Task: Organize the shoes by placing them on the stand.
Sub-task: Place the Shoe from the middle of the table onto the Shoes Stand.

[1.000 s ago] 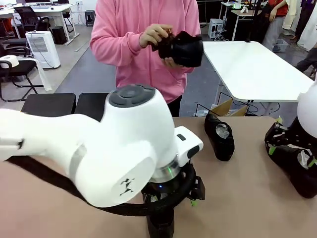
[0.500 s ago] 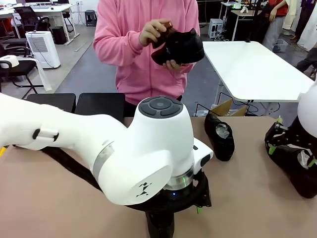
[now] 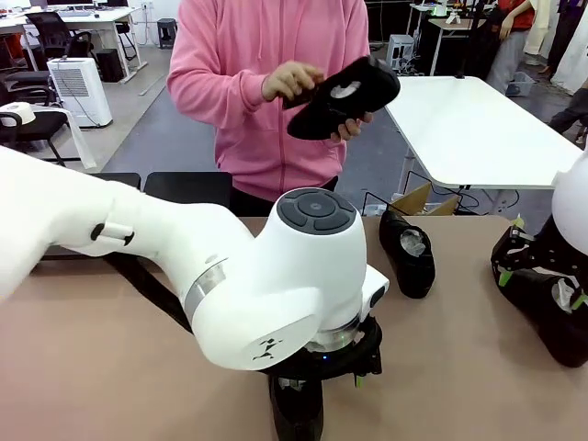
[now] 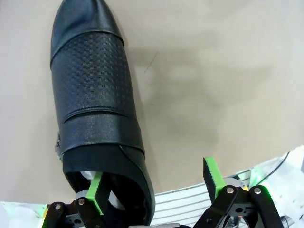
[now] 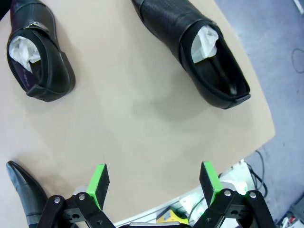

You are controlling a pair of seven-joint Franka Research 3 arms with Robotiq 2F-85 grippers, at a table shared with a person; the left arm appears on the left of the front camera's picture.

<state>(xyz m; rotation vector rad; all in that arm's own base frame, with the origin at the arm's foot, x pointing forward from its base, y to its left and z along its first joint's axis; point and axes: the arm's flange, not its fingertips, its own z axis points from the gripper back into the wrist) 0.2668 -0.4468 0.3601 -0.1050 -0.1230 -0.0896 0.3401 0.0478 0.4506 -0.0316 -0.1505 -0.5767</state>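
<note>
Straddles, with the wide-spread left pincer [image 4: 155, 183], the heel wall of a pointed black leather shoe [image 4: 92, 95] with dimpled vamp at the smooth tan bench's [image 4: 213, 71] near edge. Hangs the right pincer [image 5: 154, 178] equally wide above the bench by the right edge. Shows the low matte-black flat stand [image 3: 188, 188] at the far edge.

White table [image 3: 469, 129] at far right, cardboard box [image 3: 418, 200] beside it, white appliance [image 3: 79, 90] far left.

We can read no words, numbers or brand names anywhere; the only mark is a small black emblem [image 3: 266, 350], without letters, on the left arm [image 3: 175, 262].
</note>
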